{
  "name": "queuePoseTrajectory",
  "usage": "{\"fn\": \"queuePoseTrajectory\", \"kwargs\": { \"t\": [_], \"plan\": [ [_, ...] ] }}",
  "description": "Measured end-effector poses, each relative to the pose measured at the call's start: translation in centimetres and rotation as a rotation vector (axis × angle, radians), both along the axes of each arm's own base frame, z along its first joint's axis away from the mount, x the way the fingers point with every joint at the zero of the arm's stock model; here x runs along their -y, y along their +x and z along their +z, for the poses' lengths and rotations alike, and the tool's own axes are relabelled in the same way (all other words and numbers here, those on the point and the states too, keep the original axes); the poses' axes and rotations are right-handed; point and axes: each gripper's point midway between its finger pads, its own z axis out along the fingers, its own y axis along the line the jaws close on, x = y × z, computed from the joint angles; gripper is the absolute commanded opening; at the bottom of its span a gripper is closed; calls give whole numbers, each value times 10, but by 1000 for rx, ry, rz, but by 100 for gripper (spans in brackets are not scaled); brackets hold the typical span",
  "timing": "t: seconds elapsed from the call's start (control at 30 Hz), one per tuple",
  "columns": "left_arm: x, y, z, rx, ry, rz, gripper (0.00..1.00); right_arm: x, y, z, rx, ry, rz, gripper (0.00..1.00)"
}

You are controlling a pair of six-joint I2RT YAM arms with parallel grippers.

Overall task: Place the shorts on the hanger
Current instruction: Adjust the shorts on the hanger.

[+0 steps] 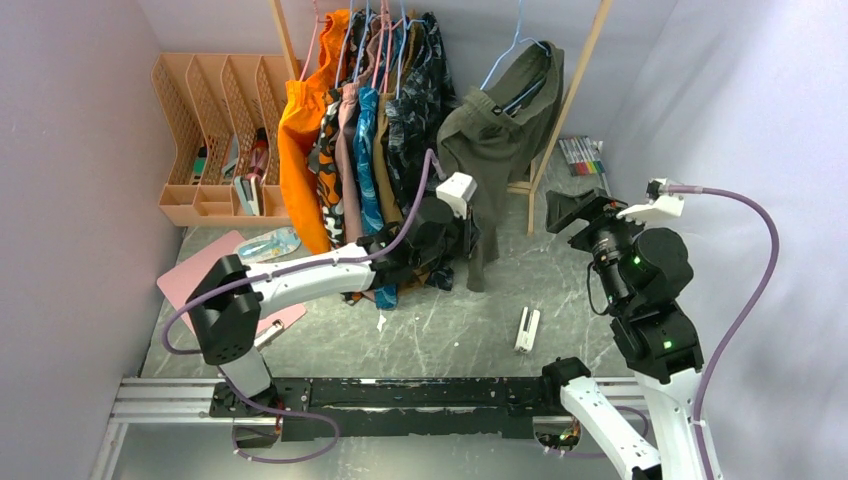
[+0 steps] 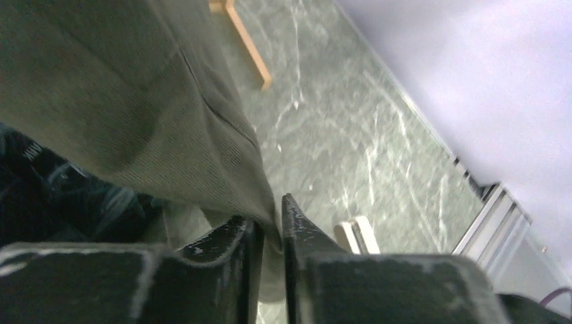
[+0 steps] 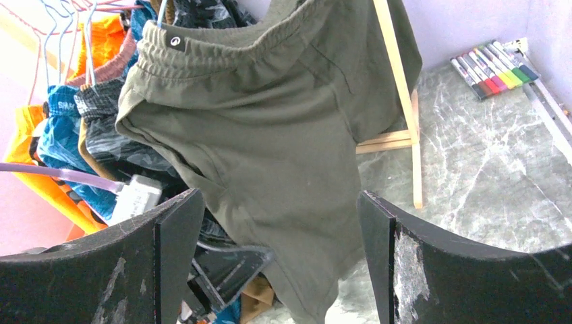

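The olive-green shorts [image 1: 497,135] hang from the light-blue hanger [image 1: 512,45] at the right end of the wooden rack, one leg drooping toward the table. My left gripper [image 1: 468,238] reaches in from the left and is shut on the lower edge of the shorts [image 2: 135,101]; the left wrist view shows fabric pinched between the nearly closed fingers of that gripper [image 2: 270,219]. My right gripper [image 1: 565,210] stands open to the right of the shorts, apart from them. In the right wrist view the shorts [image 3: 283,135] hang beyond the wide-apart fingers of the right gripper [image 3: 280,197], which hold nothing.
Several other garments [image 1: 375,110] hang crowded on the rack left of the shorts. The rack's wooden leg [image 1: 560,110] slants down just right of them. Markers [image 1: 583,155] lie at the back right, a white clip [image 1: 527,328] in front, an orange organizer [image 1: 215,130] back left.
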Motion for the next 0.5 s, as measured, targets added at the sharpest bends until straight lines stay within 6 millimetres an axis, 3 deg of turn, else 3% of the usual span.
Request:
{"fn": "queuePoseTrajectory", "kwargs": {
  "t": [0.13, 0.2, 0.3, 0.4, 0.5],
  "plan": [
    [2, -16, -38, -66, 60, -62, 59, -2, 1, -7, -20, -6, 6, 88],
    [2, -26, -50, -86, 88, -95, 71, -2, 2, -8, -25, -8, 7, 88],
    [-5, -42, -63, -104, 118, -141, 99, -2, 2, -9, -30, -10, 8, 88],
    [-22, -58, -68, -120, 134, -162, 99, -3, 2, -9, -30, -14, 12, 89],
    [-44, -73, -53, -112, 125, -174, 99, -3, 4, -11, -35, -23, 14, 90]
  ]
}}
